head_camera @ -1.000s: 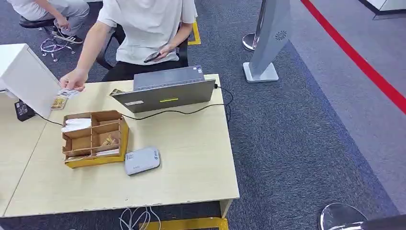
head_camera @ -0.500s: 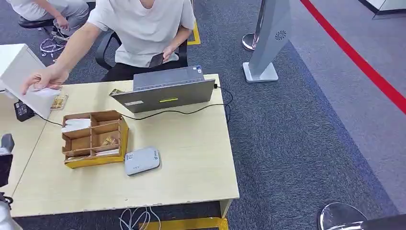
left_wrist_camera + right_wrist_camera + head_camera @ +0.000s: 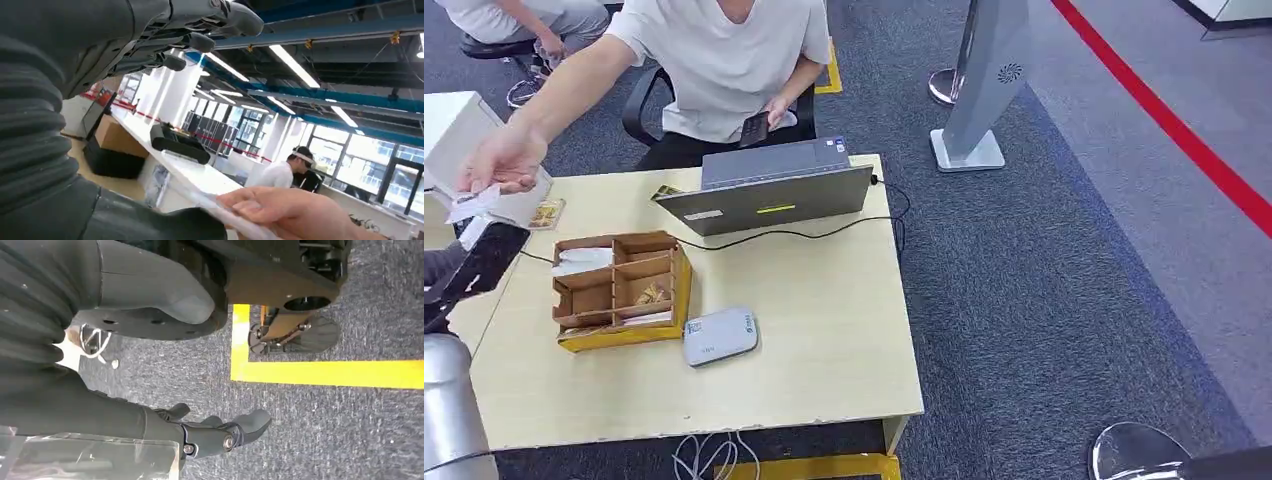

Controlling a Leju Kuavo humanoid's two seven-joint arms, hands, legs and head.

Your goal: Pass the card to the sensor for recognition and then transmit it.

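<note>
Close to the open left robot hand [image 3: 469,268], card [image 3: 472,205] (in a person's hand [image 3: 502,160]).

The head view looks forward and down from high on the robot onto the table [image 3: 724,390] and the carpet to its right, with a seated person [image 3: 724,60] at the far edge. The left wrist view sits close behind the left hand [image 3: 165,35], tilted upward to ceiling lights, and shares with the head view the person's hand [image 3: 295,215] holding the card [image 3: 472,207]. The right wrist view hangs close behind the right hand [image 3: 220,432], facing down at carpet and a yellow line [image 3: 325,372].
</note>
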